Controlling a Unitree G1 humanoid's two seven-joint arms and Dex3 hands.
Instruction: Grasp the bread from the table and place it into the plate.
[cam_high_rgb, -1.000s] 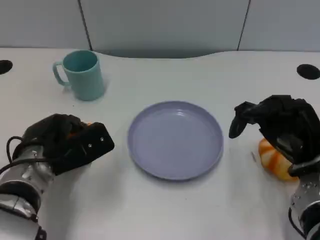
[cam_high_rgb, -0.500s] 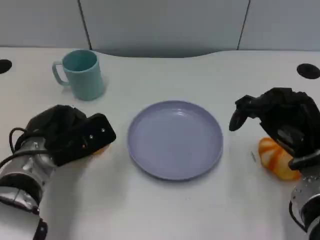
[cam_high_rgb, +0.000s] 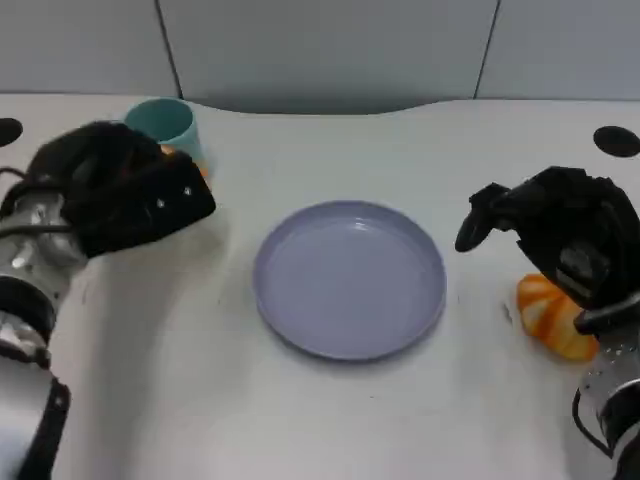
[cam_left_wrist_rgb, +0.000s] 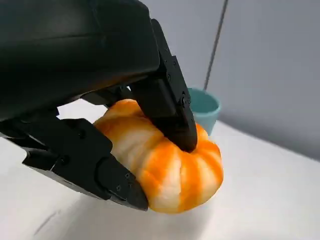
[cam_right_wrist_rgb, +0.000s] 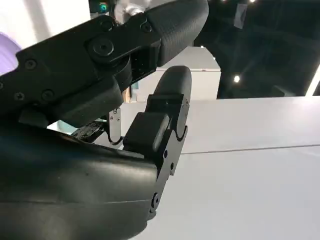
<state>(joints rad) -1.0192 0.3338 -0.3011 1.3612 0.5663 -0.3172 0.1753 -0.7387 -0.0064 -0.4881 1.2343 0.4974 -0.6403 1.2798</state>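
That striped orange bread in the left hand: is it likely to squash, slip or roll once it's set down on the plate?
The bread looks puffy and rounded, so it is probably soft and light. The left hand grips it with fingers pressing its top, yet it keeps its dome, so squashing seems mild. Its glossy, rounded sides suggest it could rock or roll slightly on the plate.

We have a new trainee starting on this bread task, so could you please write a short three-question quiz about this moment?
1. True or false: the left hand holds a bread.
2. What lies on the table by the right hand? A) a second bread B) a spoon C) a bowl
3. Fill in: the plate holds ____.

Key: 1 true; 2 A; 3 nothing. The right hand grips nothing. The teal cup stands beyond the left hand.
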